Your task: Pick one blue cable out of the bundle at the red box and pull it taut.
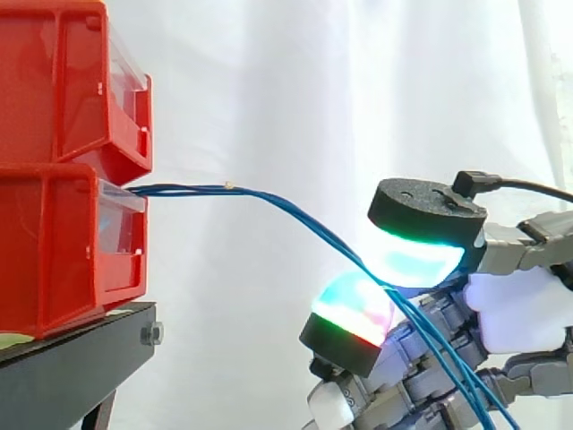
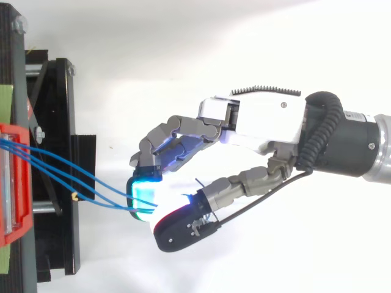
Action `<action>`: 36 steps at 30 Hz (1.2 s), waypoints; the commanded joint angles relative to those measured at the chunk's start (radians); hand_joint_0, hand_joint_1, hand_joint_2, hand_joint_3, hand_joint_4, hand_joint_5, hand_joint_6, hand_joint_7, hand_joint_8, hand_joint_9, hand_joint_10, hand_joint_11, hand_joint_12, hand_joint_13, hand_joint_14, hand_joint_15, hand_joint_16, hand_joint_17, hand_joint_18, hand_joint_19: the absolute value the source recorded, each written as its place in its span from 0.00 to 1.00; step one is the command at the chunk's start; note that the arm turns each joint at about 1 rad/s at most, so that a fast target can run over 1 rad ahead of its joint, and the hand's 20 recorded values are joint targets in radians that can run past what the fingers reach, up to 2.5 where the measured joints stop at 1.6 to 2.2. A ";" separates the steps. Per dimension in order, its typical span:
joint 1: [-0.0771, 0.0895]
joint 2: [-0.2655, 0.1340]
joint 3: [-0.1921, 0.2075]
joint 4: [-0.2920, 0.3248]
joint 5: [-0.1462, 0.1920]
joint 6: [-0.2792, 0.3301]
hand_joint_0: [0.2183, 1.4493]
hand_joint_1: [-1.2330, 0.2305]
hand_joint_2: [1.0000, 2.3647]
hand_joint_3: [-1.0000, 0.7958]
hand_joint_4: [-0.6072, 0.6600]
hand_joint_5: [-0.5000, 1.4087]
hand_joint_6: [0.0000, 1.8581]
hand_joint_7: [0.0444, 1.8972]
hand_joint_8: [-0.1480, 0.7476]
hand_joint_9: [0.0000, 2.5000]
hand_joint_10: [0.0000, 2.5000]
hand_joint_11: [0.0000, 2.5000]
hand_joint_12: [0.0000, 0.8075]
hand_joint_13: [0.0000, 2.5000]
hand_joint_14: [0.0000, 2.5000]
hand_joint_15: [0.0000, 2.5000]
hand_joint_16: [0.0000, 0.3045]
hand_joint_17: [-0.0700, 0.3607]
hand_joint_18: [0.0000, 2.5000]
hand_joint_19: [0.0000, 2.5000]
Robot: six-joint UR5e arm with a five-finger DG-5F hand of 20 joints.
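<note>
Three thin blue cables [image 2: 61, 174] leave the front of the lower red bin [image 1: 54, 242] and run right in a sagging bundle [image 1: 269, 199]. My hand [image 1: 519, 309] comes in from the right with its fingers curled. The bundle passes between a cyan-glowing pad [image 1: 421, 260] above and a red-and-green-glowing pad [image 1: 354, 309] below, then drops past the fingers to the bottom edge. From above, the cables vanish in the glow at the cyan pad [image 2: 143, 195] of the hand [image 2: 263, 122], where the thumb closes against it. I cannot tell how many of the cables are pinched.
A second red bin [image 1: 63, 81] is stacked on the lower one, both on a black stand [image 1: 72, 358]. A small tan tag [image 2: 74, 196] sits on one cable near the bin. A white curtain hangs behind.
</note>
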 commanded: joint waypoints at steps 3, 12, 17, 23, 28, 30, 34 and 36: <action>0.001 0.000 0.000 0.000 0.001 0.000 0.37 0.27 0.01 0.40 0.60 0.18 0.48 0.53 0.55 0.32 0.00 0.14 0.47 0.20 0.00 0.05 0.20 0.48 0.28 0.11; 0.001 0.000 0.000 0.000 0.001 0.000 0.43 0.21 0.01 0.35 0.53 0.18 0.49 0.51 0.53 0.31 0.00 0.14 0.47 0.20 0.00 0.04 0.19 0.47 0.29 0.10; 0.001 -0.001 0.008 -0.003 0.001 0.000 0.46 0.17 0.01 0.33 0.54 0.18 0.49 0.52 0.52 0.31 0.00 0.14 0.46 0.20 0.00 0.05 0.19 0.47 0.28 0.09; 0.001 0.000 0.017 -0.029 -0.001 0.002 0.47 0.16 0.01 0.33 0.54 0.18 0.49 0.53 0.52 0.31 0.00 0.14 0.46 0.20 0.00 0.05 0.19 0.47 0.28 0.10; 0.001 0.000 0.022 -0.043 -0.001 0.002 0.48 0.17 0.01 0.34 0.53 0.17 0.49 0.56 0.52 0.31 0.00 0.14 0.46 0.19 0.00 0.05 0.19 0.47 0.28 0.10; 0.001 0.000 0.022 -0.043 -0.001 0.005 0.50 0.18 0.01 0.36 0.56 0.16 0.50 0.54 0.51 0.30 0.00 0.14 0.46 0.19 0.00 0.05 0.19 0.47 0.27 0.11; 0.001 0.000 0.022 -0.043 -0.001 0.012 0.51 0.19 0.01 0.38 0.60 0.15 0.48 0.46 0.49 0.27 0.00 0.14 0.46 0.18 0.00 0.05 0.19 0.47 0.25 0.12; 0.001 0.000 0.022 -0.043 0.001 0.015 0.52 0.19 0.01 0.37 0.60 0.15 0.48 0.45 0.48 0.26 0.00 0.13 0.46 0.18 0.00 0.05 0.19 0.47 0.25 0.11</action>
